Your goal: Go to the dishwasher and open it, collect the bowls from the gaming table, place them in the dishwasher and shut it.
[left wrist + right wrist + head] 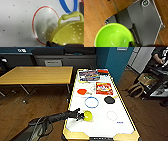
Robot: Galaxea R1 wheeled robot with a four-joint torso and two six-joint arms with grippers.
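Evidently a collecting stop at the gaming table (100,122).

The left gripper (80,116) clamps a yellow-green colander bowl (88,116) at the table's seven o'clock; the right gripper (134,44) holds a green bowl (114,35) over the floor, freeing its partner to gather.

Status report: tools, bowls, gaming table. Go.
Left tool shut on yellow-green bowl over gaming table. Right tool holding green bowl above wood floor. Red bowl, black bowl on table. Blue ring between them.
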